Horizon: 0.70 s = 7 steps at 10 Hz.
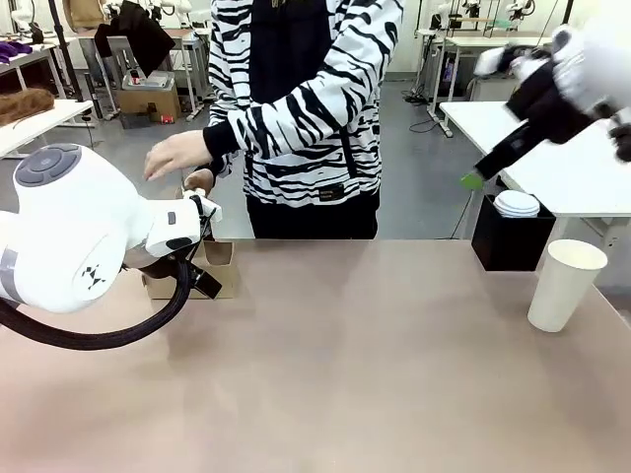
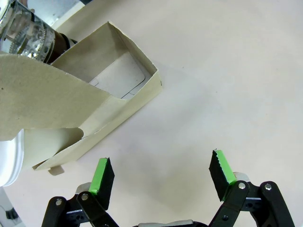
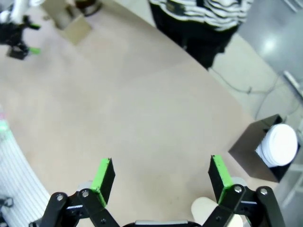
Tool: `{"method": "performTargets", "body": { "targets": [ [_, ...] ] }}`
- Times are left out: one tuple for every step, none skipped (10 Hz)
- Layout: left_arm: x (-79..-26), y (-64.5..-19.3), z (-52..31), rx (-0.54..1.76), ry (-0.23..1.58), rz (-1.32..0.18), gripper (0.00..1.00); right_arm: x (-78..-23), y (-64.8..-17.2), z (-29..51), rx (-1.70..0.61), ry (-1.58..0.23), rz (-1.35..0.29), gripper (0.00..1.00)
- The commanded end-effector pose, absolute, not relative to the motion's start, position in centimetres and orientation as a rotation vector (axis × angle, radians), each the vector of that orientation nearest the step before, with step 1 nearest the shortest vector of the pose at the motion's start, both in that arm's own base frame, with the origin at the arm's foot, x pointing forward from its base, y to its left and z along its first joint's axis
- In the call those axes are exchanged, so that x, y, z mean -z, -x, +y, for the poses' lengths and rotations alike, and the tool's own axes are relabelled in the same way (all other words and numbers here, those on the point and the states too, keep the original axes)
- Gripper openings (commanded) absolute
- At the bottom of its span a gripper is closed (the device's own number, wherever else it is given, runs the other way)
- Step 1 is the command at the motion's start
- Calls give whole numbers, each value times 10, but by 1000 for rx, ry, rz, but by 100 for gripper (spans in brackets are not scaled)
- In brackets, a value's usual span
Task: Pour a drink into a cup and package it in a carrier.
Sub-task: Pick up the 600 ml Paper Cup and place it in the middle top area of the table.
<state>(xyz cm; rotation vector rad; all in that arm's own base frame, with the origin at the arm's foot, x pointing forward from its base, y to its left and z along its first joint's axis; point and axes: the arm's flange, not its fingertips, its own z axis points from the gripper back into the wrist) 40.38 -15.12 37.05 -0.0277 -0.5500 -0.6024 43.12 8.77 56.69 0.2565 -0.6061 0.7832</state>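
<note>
The carrier (image 1: 221, 268) sat on the surface (image 1: 375, 365) at its far left, with the pot of drink (image 2: 28, 33) just behind it. The cup (image 1: 565, 284) stood at the right, well apart. A person (image 1: 306, 108) stood behind the surface.

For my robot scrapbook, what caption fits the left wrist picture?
Open left gripper hovering over the table beside the cardboard carrier.

Left pincer (image 2: 161, 166) hangs low, right pincer (image 3: 161, 165) raised high, both spread wide.

Lab/workshop: rows of white worktables (image 1: 582, 182), bare grey floor (image 1: 414, 177), cardboard box (image 1: 148, 101) in bkgd.
</note>
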Motion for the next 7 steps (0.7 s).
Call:
{"method": "performTargets", "body": {
  "targets": [
    [-371,-404,-151,603,28,-550,100,-571,-436,24,-867,-447,-594,100],
    [-371,-404,-151,603,28,-550,100,-571,-428,-9,-919,-548,-639,100],
    [-371,-404,-151,603,28,-550,100,-568,-422,-30,-934,-594,-668,100],
    [-371,-404,-151,603,28,-550,100,-558,-407,-62,-976,-640,-726,100],
    [-371,-404,-151,603,28,-550,100,-545,-393,-84,-993,-666,-784,100],
    [-371,-404,-151,603,28,-550,100,-529,-380,-100,-1029,-679,-837,100],
    [-371,-404,-151,603,28,-550,100,-513,-374,-116,-1044,-700,-885,100]
  ]
}}
